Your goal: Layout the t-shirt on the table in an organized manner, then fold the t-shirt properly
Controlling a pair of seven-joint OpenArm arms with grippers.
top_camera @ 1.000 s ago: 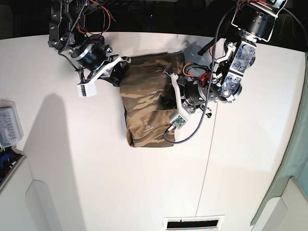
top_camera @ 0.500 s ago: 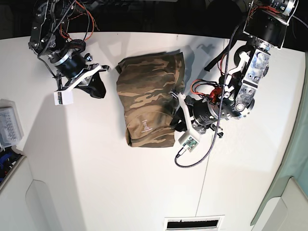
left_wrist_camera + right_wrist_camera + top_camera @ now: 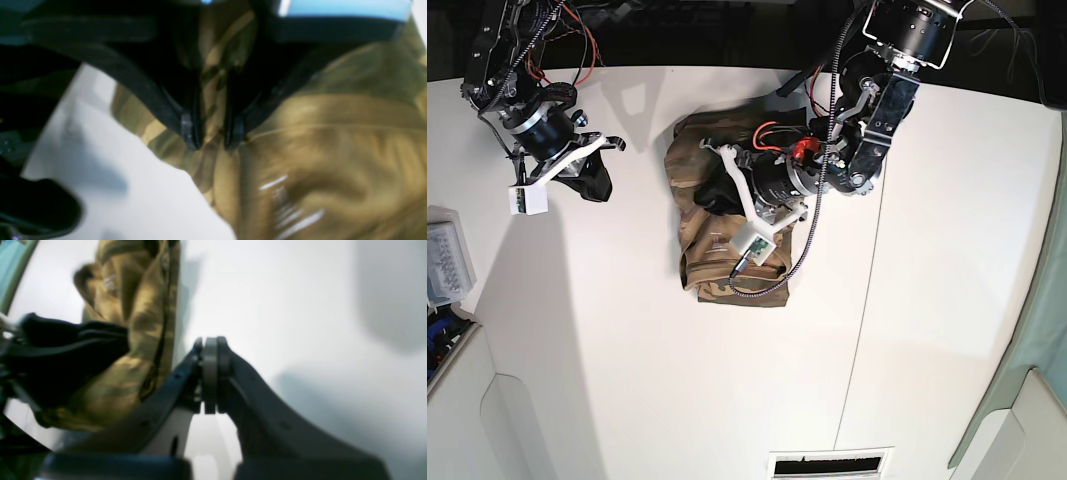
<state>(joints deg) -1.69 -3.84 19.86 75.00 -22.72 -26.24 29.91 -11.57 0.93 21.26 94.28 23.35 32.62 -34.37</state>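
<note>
- Left wrist view, nearest: left gripper (image 3: pixel 212 141) with its two dark fingers (image 3: pixel 187 128) held a narrow gap apart; a ridge of camouflage cloth runs up between them. Picture is blurred, so a pinch on the fabric looks likely, but contact at the tips is not certain.
- Just beyond the fingertips: the t-shirt (image 3: pixel 327 140), bunched into soft folds, with a pale printed mark on the tan cloth. Its edge lies on the white table (image 3: pixel 140 193).
- Right wrist view, nearest: right gripper (image 3: pixel 210 373), fingers pressed together, nothing between them, hanging over bare table.
- Farther in that view: the shirt lies to one side, apart from the right gripper, with a dark part of the other arm pressed against the cloth.
- Base view, middle distance: shirt lies as a compact, rumpled bundle near the table centre, slightly toward the far edge, beside a thin dark seam (image 3: pixel 859 340).
- Left arm reaches down over the bundle from the far side.
- Right arm sits well apart from the shirt, near the far corner.
- Clear plastic box (image 3: pixel 447 262) at the table's side edge.
</note>
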